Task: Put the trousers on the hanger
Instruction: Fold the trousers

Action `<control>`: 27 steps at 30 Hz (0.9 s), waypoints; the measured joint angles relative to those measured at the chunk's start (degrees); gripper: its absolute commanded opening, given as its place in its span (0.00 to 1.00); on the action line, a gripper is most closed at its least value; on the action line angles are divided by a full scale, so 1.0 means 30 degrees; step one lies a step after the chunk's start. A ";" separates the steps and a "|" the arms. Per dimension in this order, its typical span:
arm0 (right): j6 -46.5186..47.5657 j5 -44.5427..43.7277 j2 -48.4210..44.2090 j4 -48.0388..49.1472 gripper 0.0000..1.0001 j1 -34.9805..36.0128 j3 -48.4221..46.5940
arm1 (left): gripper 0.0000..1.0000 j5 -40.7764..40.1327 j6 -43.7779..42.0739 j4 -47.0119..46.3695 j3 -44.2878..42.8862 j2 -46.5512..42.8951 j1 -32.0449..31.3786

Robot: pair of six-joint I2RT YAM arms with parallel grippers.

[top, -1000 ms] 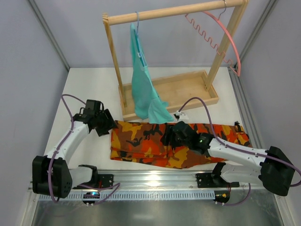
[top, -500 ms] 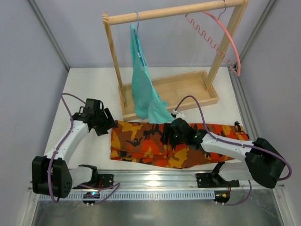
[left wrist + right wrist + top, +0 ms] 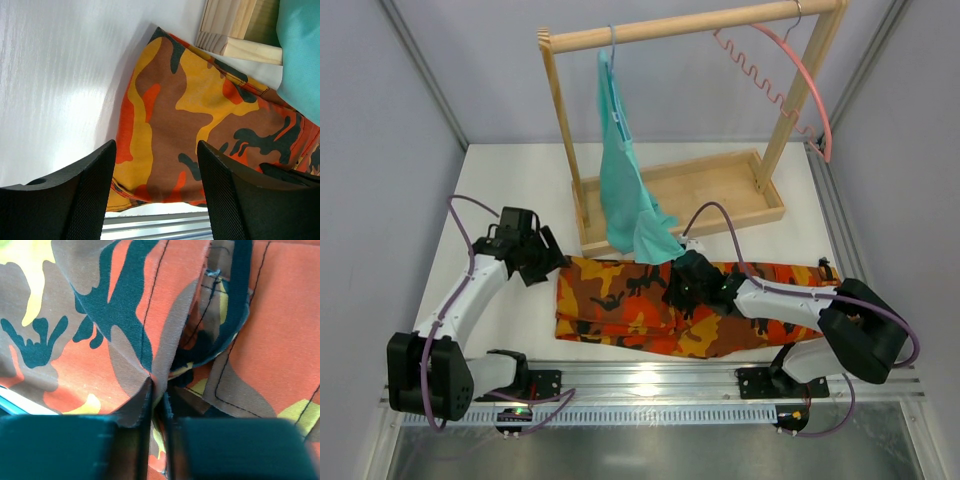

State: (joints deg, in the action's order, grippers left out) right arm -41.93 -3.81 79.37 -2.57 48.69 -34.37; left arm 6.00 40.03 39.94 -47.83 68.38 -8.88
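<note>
The camouflage trousers [image 3: 620, 300] lie flat across the near part of the table, in front of the wooden rack. My right gripper [image 3: 682, 290] is down on their middle and shut on a pinched fold of the trousers [image 3: 165, 355], the cloth puckering up between the pads. My left gripper [image 3: 548, 268] hovers at the trousers' left end with its jaws open and nothing between them; below it the cloth [image 3: 170, 110] lies flat. The pink hanger [image 3: 800, 70] hangs by its hook from the right end of the rack's rail.
A wooden rack [image 3: 720, 190] with a tray base stands at the back. A teal garment [image 3: 630, 190] hangs from its rail on a thin hanger, its hem touching the trousers. Grey walls close in left and right. A metal rail [image 3: 650, 380] runs along the near edge.
My right gripper has closed on a fold of the trousers, and its arm has shifted a little left and back. The left arm has barely moved.
</note>
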 measured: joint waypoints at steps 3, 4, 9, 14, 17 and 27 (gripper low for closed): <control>-0.0168 -0.0321 -0.0146 -0.0721 0.04 0.0036 -0.0284 | 0.68 -0.0007 -0.0080 0.0036 -0.0051 0.0000 0.0000; -0.0168 -0.0495 -0.0415 -0.1202 0.04 0.0036 -0.0364 | 0.69 -0.0022 -0.0138 0.0168 -0.0211 0.0000 0.0000; -0.0124 -0.1727 -0.2980 -0.4590 0.04 -0.0022 -0.0911 | 0.70 -0.0386 -0.0678 0.0729 -0.1661 -0.0051 0.0000; -0.0109 -0.2732 -0.5020 -0.8233 0.04 -0.0743 -0.2346 | 0.70 -0.0714 -0.0962 0.0831 -0.2193 -0.0423 0.0000; -0.0080 -0.3198 -0.6018 -1.0571 0.04 -0.1574 -0.2863 | 0.70 -0.0743 -0.1013 0.1056 -0.2193 -0.0430 0.0000; 0.1362 -0.4342 -0.9202 -1.8083 0.04 -0.6761 -0.5654 | 0.72 -0.0335 -0.0903 0.0984 -0.1574 -0.0969 -0.0335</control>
State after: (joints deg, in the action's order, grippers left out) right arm -37.85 -16.84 51.77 -56.82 28.40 -51.33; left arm 4.99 37.32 42.89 -52.56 65.47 -9.89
